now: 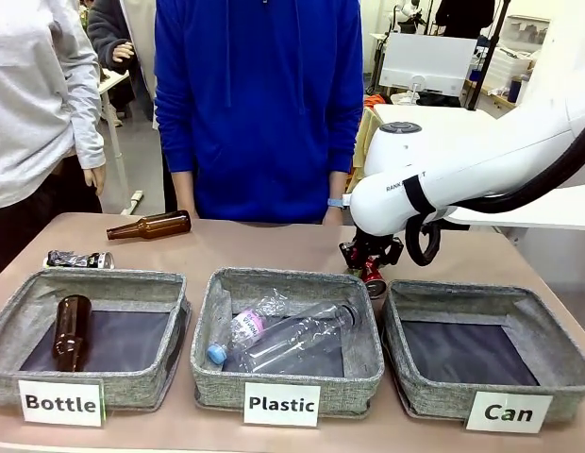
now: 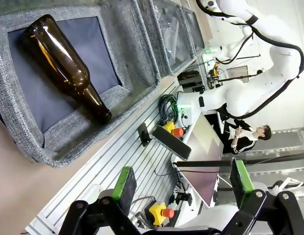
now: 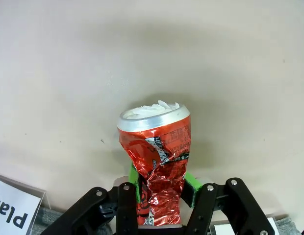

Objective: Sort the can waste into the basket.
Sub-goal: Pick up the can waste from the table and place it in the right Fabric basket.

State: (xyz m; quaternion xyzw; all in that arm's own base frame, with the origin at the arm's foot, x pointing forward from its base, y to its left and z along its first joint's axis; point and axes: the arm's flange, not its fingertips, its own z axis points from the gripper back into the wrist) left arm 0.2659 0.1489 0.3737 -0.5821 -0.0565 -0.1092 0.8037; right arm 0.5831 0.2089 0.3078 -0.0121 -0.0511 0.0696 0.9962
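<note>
My right gripper [image 1: 371, 267] is clenched on the red can [image 1: 374, 279]. On the right wrist camera its green pads [image 3: 190, 186] pinch the crumpled lower half of that can [image 3: 159, 156], with the silver end pointing away over the bare table [image 3: 152, 49]. The can's print is too creased to read. From the front, the can sits just behind the back left corner of the basket [image 1: 557, 377], outside its rim, between it and the middle bin; I cannot tell whether it touches the table. The basket's white card reads "Can" [image 1: 509, 412].

The black can [image 1: 78, 259] lies on its side on the table, behind the left-hand bin [image 1: 170, 377]. That bin is labelled "Bottle" [image 1: 60, 403] and holds one brown bottle [image 1: 72, 330]. A second brown bottle [image 1: 149, 225] lies farther back. The middle bin [image 1: 368, 373], labelled "Plastic" [image 1: 282, 405], holds clear bottles [image 1: 297, 335], one with a blue cap.

My left gripper [image 2: 182, 182] hangs released, fingers wide apart, beside the "Bottle" bin
</note>
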